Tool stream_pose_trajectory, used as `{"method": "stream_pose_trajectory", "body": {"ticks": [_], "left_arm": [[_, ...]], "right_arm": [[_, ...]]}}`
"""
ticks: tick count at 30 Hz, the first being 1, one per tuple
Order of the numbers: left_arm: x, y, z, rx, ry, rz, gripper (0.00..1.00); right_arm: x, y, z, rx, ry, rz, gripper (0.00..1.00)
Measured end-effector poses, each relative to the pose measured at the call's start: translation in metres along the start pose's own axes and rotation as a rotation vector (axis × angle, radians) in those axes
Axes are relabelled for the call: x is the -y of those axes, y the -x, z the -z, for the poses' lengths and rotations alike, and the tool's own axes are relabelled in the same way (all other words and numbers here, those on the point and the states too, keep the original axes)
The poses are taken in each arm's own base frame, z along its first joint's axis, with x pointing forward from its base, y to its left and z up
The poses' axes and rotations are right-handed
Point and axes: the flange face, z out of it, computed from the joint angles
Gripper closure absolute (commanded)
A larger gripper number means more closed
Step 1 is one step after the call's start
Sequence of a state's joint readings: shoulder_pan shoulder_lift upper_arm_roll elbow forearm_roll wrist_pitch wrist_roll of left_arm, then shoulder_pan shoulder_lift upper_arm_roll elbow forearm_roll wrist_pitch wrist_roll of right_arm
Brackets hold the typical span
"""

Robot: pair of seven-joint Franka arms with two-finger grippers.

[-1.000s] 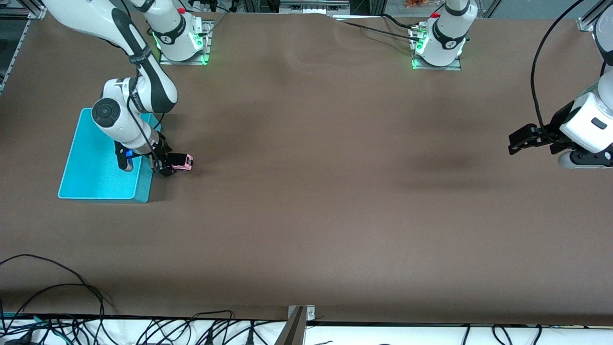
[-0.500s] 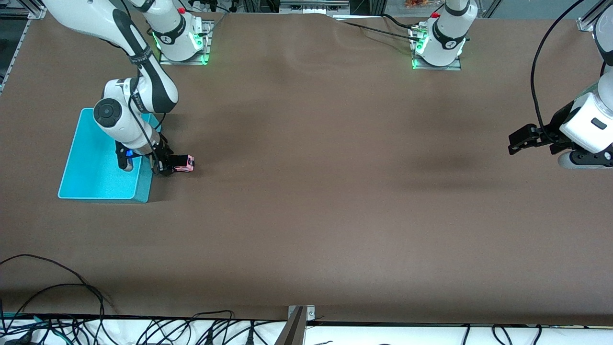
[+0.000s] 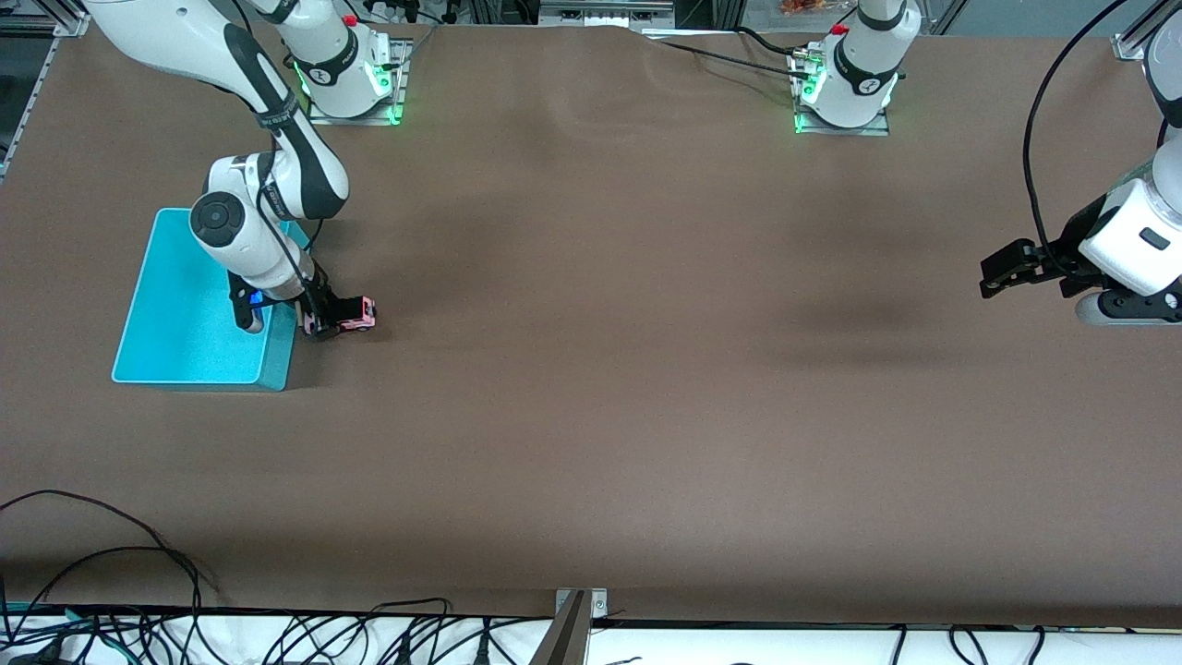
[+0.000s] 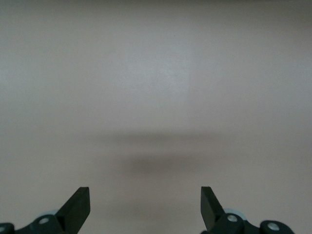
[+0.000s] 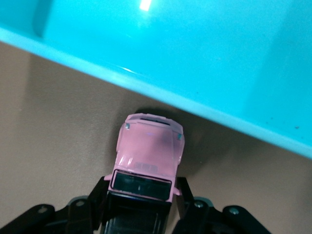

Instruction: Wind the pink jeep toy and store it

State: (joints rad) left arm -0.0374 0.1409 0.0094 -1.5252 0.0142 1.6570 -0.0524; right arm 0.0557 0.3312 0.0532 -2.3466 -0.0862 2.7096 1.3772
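Since a second ago the right arm's wrist has sunk a little, while the pink jeep toy (image 3: 349, 315) has barely moved. It sits at the left of the frame, on the table just beside the teal bin (image 3: 175, 332). The right gripper (image 3: 319, 319) pinches its sides at the cab. Storing is not done: the jeep is outside the bin, whose rim lies close by. The left gripper (image 3: 1002, 268), jaws spread, waits at the right edge. Brown table (image 3: 600, 369) lies open around them.
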Motion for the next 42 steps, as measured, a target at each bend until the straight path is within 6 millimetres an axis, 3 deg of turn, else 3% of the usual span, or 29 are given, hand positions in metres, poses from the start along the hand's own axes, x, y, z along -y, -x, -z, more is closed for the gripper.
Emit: {"method": "stream_pose_trajectory", "body": {"ticks": [6,18,26,31,36,42], "left_arm": [[0.000,0.000,0.000,0.000,0.000,0.000,0.00],[0.000,0.000,0.000,0.001,0.000,0.000,0.00],[0.000,0.000,-0.001,0.001,0.000,0.000,0.00],[0.000,0.000,-0.001,0.001,0.000,0.000,0.00],[0.000,0.000,-0.001,0.001,0.000,0.000,0.00],[0.000,0.000,-0.001,0.002,0.000,0.000,0.00]], "right_arm": [[0.017,-0.004,0.015,-0.015,-0.049,0.006,1.00],[0.054,-0.002,0.071,-0.031,-0.086,0.057,1.00],[0.073,-0.010,0.121,-0.040,-0.038,0.233,1.00],[0.074,-0.015,0.137,-0.027,0.020,0.403,1.00],[0.064,-0.034,0.143,0.015,0.107,0.597,1.00],[0.038,-0.091,0.146,0.069,0.171,0.789,1.00]]}}
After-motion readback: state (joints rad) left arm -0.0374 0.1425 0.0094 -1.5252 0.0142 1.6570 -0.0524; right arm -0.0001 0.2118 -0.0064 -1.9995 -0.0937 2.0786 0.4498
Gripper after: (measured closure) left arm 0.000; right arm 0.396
